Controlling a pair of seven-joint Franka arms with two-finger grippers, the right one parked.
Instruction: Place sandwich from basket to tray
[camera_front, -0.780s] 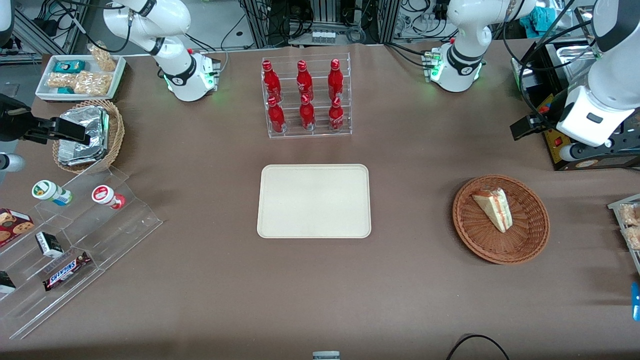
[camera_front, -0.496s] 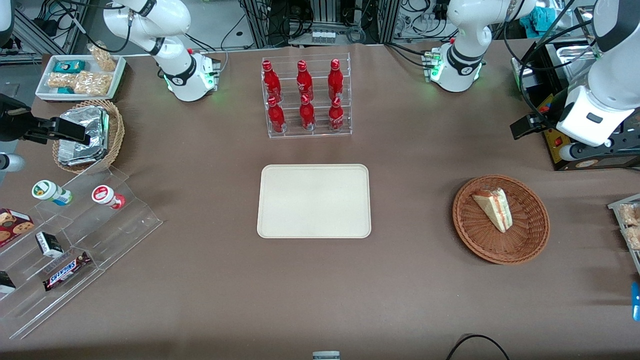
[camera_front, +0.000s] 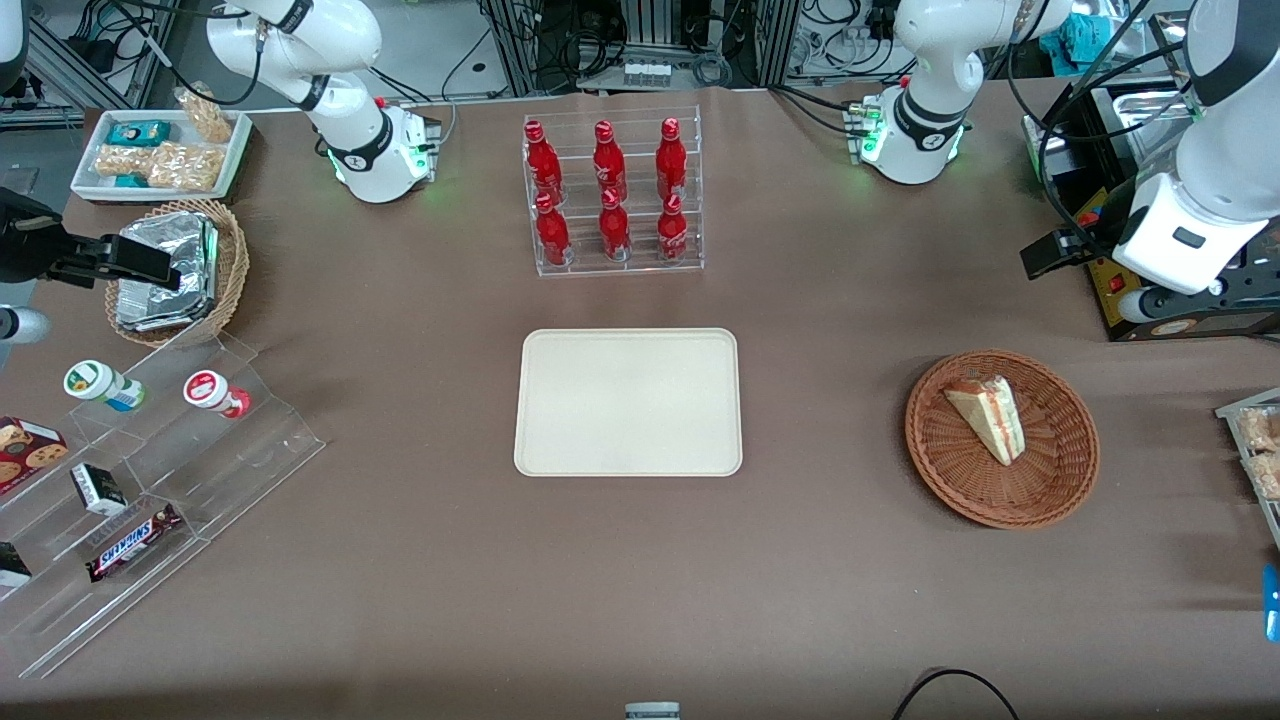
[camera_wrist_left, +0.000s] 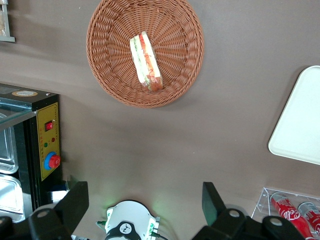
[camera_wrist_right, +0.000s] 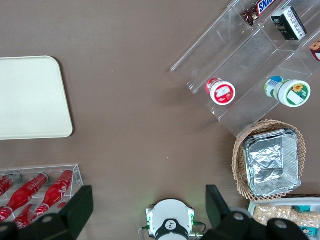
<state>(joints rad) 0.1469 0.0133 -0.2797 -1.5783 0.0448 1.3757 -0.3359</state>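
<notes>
Sandwich (camera_front: 987, 418) lies in the basket (camera_front: 1060, 480), right of the tray (camera_front: 628, 402). Gripper (camera_wrist_left: 145, 207) hangs high above the counter (camera_front: 830, 330), fingers spread wide.

It was a robotics lab dressed up like a snack counter. Two white arms (camera_front: 350, 110) were bolted to a table (camera_front: 400, 600) with a smooth brown top, with cable bundles (camera_front: 560, 40) and metal framing along its edge farthest from the front camera. Clear acrylic racks held red bottles (camera_front: 610, 190), a chocolate bar (camera_front: 133, 540) and small tubs (camera_front: 100, 385), laid out like shop stock.
</notes>
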